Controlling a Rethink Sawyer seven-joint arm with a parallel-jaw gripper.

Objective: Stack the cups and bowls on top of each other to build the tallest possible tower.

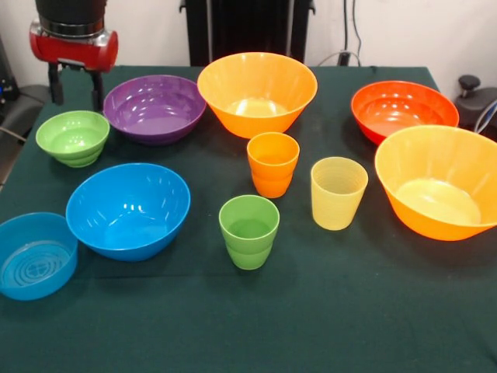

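On the dark green table [326, 326] nothing is stacked yet, folks: every piece stands alone, mouth up. The green cup [249, 231] sits near the front centre, the orange cup [272, 163] just behind it, the pale yellow cup [338, 193] to their right. Around them: the small green bowl [73, 137], purple bowl [154, 108], medium blue bowl [128, 210], translucent blue bowl [36, 256], red-orange bowl [404, 110] and two big orange bowls [257, 92] [439, 180]. The whole tower is still to build. The gripper [75, 89] hangs at the top left, above and behind the small green bowl, fingers spread apart and holding nothing.
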